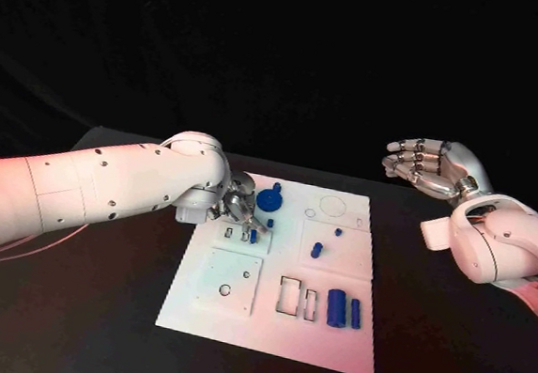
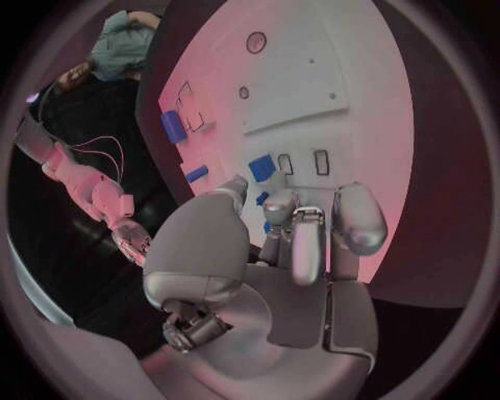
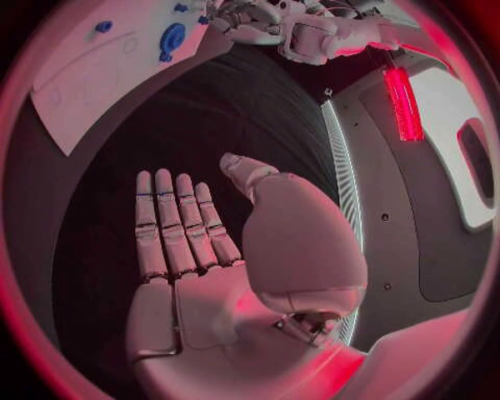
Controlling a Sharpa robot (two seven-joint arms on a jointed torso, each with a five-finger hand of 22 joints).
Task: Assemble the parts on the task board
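Lying mid-table: white task board (image 1: pixel 272 330), with blue parts (image 1: pixel 344 309) near its right edge and one blue part (image 1: pixel 319 248) at centre. Left hand (image 1: pixel 241 206) curls over the board's upper left; whether it grips anything cannot be told. Right hand (image 1: pixel 433 167) hovers off the board, empty, fingers extended.

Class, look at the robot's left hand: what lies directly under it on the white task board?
Under the left hand lies the task board: the left wrist view shows a blue part and two small rectangular slots just past its fingertips. What lies beneath the palm is covered.
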